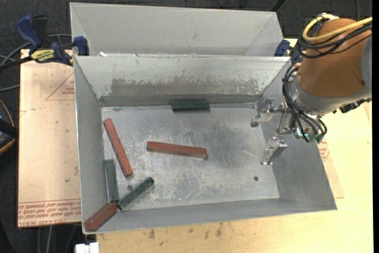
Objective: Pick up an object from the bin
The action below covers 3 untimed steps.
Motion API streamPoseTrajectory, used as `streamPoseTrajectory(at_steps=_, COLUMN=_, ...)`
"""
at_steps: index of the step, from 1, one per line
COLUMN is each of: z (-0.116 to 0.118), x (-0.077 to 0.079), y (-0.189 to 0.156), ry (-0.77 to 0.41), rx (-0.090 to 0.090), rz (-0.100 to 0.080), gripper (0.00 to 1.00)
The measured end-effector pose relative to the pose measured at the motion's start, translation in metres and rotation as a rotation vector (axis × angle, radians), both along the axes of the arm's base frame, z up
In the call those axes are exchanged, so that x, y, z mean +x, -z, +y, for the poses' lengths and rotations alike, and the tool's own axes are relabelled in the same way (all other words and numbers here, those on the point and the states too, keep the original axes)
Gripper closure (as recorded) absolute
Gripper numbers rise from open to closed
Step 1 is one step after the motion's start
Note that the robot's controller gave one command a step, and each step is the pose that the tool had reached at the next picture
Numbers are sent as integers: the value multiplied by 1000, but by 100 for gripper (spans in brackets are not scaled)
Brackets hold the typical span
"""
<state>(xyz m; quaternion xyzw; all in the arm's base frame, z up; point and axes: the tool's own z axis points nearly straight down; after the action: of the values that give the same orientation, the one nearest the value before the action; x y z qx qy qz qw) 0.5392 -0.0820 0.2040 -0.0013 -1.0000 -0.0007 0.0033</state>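
Observation:
My gripper (263, 140) hangs over the right side of the bin floor, close to the right wall. Its two metal fingers stand apart, one fingertip (256, 122) farther back and one nearer the front, with only bare floor between them, so it is open. The nearest loose thing is a red-brown flat bar (176, 150) lying almost level in the middle of the bin, well to the gripper's left. A dark green bar (190, 106) lies against the foot of the back wall.
At the left side lie a slanted red bar (118, 147) and a dark green bar (110, 179) along the left wall. Another dark green bar (136, 193) and a red-brown bar (100, 217) lie end to end in the front left corner.

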Motion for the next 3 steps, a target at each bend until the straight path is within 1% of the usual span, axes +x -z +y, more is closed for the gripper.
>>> streamPoseTrajectory(at_steps=1, z=0, x=2, y=-4, ry=-3, rx=-1, rz=-8, gripper=0)
streamPoseTrajectory(at_steps=2, z=44, x=5, y=69, ry=-7, rx=-1, rz=-12, gripper=0)
streamPoseTrajectory(at_steps=3, z=67, x=2, y=71, ry=-60, rx=0, rz=-5, gripper=0)
